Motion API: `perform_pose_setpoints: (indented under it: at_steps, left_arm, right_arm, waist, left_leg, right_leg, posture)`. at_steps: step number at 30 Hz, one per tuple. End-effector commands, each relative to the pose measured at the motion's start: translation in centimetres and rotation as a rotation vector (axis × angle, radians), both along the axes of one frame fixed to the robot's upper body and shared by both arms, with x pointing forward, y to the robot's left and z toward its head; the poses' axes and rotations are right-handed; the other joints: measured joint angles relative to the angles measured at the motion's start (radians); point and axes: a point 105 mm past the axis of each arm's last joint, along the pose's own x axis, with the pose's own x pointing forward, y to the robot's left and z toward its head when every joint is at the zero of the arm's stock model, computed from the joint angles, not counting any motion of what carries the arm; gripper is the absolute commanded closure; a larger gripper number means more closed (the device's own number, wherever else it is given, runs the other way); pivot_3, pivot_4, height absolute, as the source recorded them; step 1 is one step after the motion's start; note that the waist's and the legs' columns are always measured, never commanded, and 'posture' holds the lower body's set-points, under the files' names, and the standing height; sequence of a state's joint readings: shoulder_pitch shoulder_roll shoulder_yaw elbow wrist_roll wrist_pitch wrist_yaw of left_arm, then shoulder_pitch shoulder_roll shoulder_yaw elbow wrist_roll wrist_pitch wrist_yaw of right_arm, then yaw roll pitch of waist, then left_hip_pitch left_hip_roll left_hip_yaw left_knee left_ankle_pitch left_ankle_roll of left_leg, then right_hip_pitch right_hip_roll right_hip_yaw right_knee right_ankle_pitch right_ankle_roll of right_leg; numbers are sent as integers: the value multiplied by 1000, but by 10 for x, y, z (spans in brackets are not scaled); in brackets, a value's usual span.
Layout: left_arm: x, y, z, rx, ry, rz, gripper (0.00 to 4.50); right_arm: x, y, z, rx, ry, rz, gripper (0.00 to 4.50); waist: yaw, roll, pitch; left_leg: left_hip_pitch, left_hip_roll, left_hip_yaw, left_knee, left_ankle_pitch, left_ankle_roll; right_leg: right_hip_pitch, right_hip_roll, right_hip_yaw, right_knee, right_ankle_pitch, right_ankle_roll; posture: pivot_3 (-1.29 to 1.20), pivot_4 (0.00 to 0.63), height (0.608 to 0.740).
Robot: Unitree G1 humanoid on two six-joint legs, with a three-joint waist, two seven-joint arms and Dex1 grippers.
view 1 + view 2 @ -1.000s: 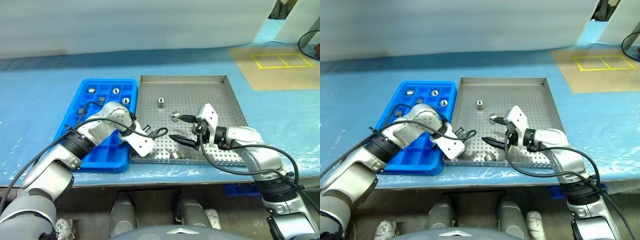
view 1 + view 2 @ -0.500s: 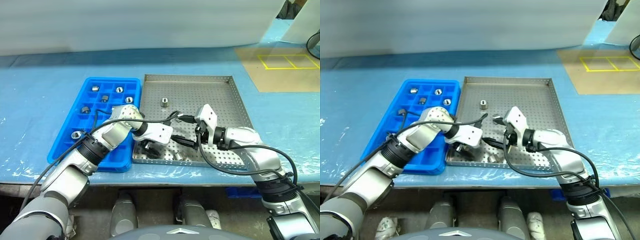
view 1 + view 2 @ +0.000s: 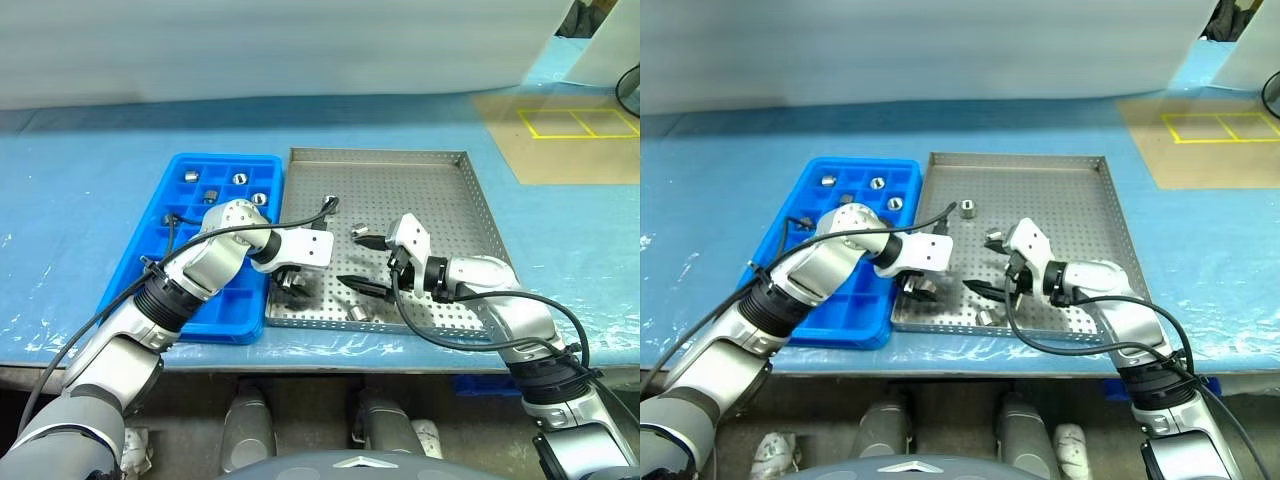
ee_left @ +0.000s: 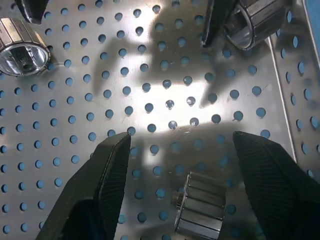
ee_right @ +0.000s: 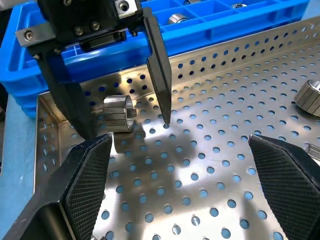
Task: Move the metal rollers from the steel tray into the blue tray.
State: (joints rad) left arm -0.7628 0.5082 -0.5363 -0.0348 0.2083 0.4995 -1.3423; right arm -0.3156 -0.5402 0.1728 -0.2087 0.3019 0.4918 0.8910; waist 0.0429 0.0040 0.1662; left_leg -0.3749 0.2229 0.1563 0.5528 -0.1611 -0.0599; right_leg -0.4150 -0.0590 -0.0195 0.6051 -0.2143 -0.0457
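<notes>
The steel tray (image 3: 380, 153) holds loose metal rollers: one at its near left corner (image 3: 297, 291), one by the front rim (image 3: 358, 313), one mid-tray (image 3: 357, 232) and one farther back (image 3: 330, 204). My left gripper (image 3: 292, 288) points down over the corner roller (image 4: 200, 210), open, with one finger on each side and not touching it. My right gripper (image 3: 363, 264) hovers open and empty over the tray's middle, facing the left one. The blue tray (image 3: 228, 160) lies left of the steel tray with several rollers (image 3: 190, 177) in its far compartments.
The trays rest on a blue-covered table. A brown mat with yellow tape rectangles (image 3: 560, 122) lies at the far right. A black cable (image 3: 300, 222) loops from the left wrist over the tray's left side.
My left gripper was nearly shut and already pointed down; its wrist has rolled, and its jaws have opened around the corner roller. The right arm has kept still.
</notes>
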Motion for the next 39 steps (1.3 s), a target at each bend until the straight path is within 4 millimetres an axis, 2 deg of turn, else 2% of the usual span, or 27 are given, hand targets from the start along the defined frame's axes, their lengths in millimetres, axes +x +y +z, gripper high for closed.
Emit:
perform_pose_setpoints:
  at_steps: [1,15,19,22,25,26,28,32,39]
  left_arm:
    - [0,1,12,-30,-13,32,1082]
    - [-2,37,-12,134,17,81,1082]
    - [2,40,-19,160,18,87,1082]
    - [5,39,-27,167,20,90,1966]
    - [7,39,-31,173,25,86,3057]
    - [6,39,-31,173,28,82,3249]
    - [5,38,-33,165,45,79,3247]
    - [5,23,-22,34,76,140,3247]
    - [9,-2,15,-313,91,335,3247]
  right_arm:
    - [0,-1,5,-1,-31,7,0]
    - [0,-1,-2,-22,-25,8,0]
    - [1,-1,-2,-24,-27,7,0]
    - [0,-2,-2,-23,-29,5,0]
    - [1,-2,-3,-25,-31,-1,0]
    - [1,-2,-3,-25,-30,-2,0]
    - [0,-2,-3,-27,-30,-5,0]
    - [0,-3,-2,-26,-33,-10,0]
    - [0,-1,-2,-17,-27,3,0]
  waist:
    - [-1,0,0]
    - [-2,0,0]
    - [-4,0,0]
    - [-5,0,0]
    - [-3,0,0]
    - [-3,0,0]
    - [-3,0,0]
    - [-3,1,0]
    - [7,0,0]
  left_leg:
    - [0,0,0,0,0,0]
    - [-1,0,0,0,0,0]
    - [-1,0,0,0,0,0]
    - [0,0,0,0,0,-1]
    - [1,0,0,0,0,-1]
    - [2,0,0,0,0,-1]
    - [6,0,0,0,0,0]
    - [8,0,0,0,0,1]
    - [3,-2,0,0,0,1]
  right_leg:
    - [0,0,0,0,0,0]
    - [-2,0,0,0,0,0]
    - [-2,0,0,0,0,0]
    - [-2,1,0,1,0,0]
    - [-1,0,0,1,0,0]
    - [1,0,0,1,0,0]
    - [4,0,0,1,0,0]
    - [7,0,0,1,0,0]
    - [6,-2,-1,-2,0,0]
  posture:
    - [-135,150,740]
    - [-129,150,740]
    - [-129,150,740]
    - [-134,150,740]
    - [-134,150,740]
    - [-134,150,740]
    - [-134,150,740]
    - [-134,150,740]
    - [-125,150,740]
